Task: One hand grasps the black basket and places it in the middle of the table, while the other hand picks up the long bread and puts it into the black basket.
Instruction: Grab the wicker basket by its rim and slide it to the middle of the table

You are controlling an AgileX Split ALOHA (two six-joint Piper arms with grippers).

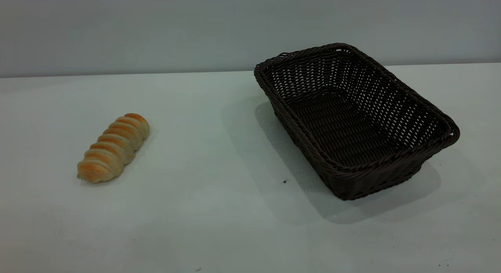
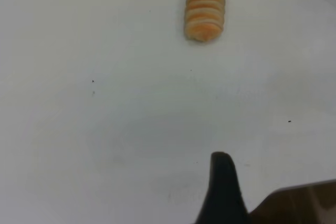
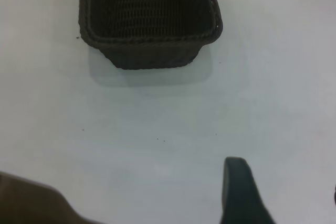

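One dark finger (image 2: 223, 184) of the left gripper shows in the left wrist view, above bare table (image 1: 219, 226); whether that gripper is open or shut cannot be told. The same holds for the right gripper, of which one finger (image 3: 239, 192) shows in the right wrist view.

Taking the black basket (image 1: 354, 122) as landmark: it stands empty on the table toward the right arm's side, well ahead of the right finger and untouched. The long bread (image 1: 113, 148) lies well apart from the basket, toward the left arm's side, ahead of the left finger.

Judging by this, nothing is done yet: the basket is not centred and the bread is not inside.

No brand, label or writing is visible.
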